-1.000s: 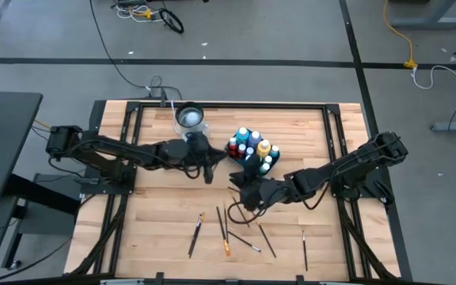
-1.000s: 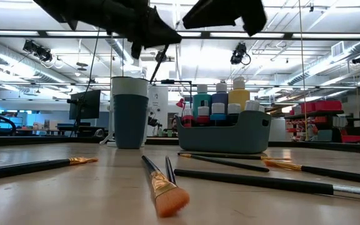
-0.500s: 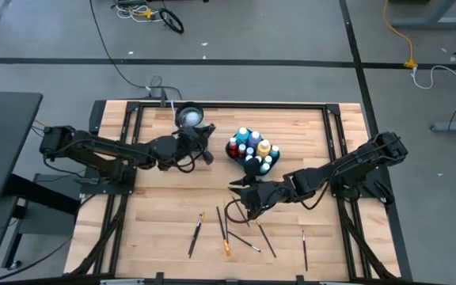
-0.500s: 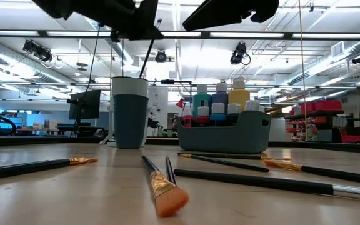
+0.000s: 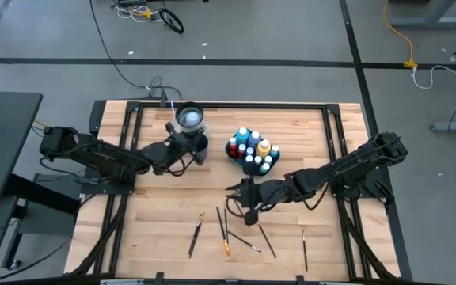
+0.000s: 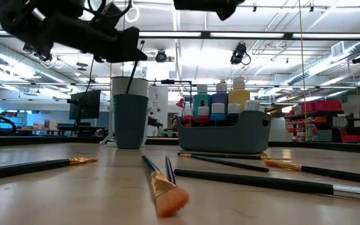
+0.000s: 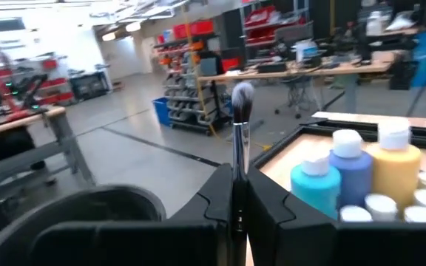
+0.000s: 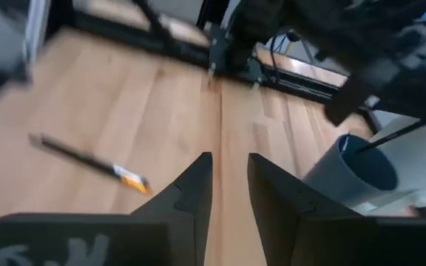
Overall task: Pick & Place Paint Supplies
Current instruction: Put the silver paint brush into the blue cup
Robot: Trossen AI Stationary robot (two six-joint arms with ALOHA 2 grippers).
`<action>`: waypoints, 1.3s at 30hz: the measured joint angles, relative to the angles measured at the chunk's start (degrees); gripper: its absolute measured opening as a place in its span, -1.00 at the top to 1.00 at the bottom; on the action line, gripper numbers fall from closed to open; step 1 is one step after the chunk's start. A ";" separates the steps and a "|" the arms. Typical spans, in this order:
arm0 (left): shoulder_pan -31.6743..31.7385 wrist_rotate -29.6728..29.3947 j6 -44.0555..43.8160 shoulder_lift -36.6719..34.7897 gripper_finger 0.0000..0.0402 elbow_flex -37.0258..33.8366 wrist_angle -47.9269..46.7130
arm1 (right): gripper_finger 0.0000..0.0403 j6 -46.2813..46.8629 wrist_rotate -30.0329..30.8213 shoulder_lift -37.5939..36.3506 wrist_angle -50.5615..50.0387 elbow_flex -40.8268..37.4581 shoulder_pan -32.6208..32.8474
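Wooden bench (image 5: 165, 206); teal tray (image 5: 249, 154) packed with pale-capped paint bottles (image 5: 253, 145), blue, teal, yellow; dark blue cup (image 5: 190, 120) beside it; left gripper (image 5: 182, 141) at the cup rim, fingers clenched on a thin dark-handled brush (image 7: 240, 122), grey bristles up; right gripper (image 5: 247, 192) above loose brushes (image 5: 225, 231), fingers released.

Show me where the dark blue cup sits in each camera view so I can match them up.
High view: the dark blue cup is at the table's far side, beside the left gripper.
Low view: cup left of centre.
Left wrist view: its rim at lower left.
Right wrist view: cup at right.
Shared landmark: the teal tray of paint bottles beside it.
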 joint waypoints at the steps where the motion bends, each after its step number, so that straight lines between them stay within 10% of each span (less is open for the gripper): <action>1: 0.27 0.56 -0.33 0.00 0.90 -0.85 0.98 | 0.55 2.13 0.00 0.00 1.25 0.00 0.00; 13: 2.77 6.80 -4.11 0.00 0.75 -4.73 3.19 | 0.54 5.83 -1.48 0.02 6.43 0.00 -1.41; 27: 2.06 6.27 -1.26 0.02 0.46 -4.73 3.78 | 0.06 11.70 -3.91 0.02 4.67 0.00 -5.15; 39: -11.81 16.88 2.29 -0.66 0.45 -4.51 5.92 | -0.03 13.13 -4.12 0.02 1.02 0.00 -5.46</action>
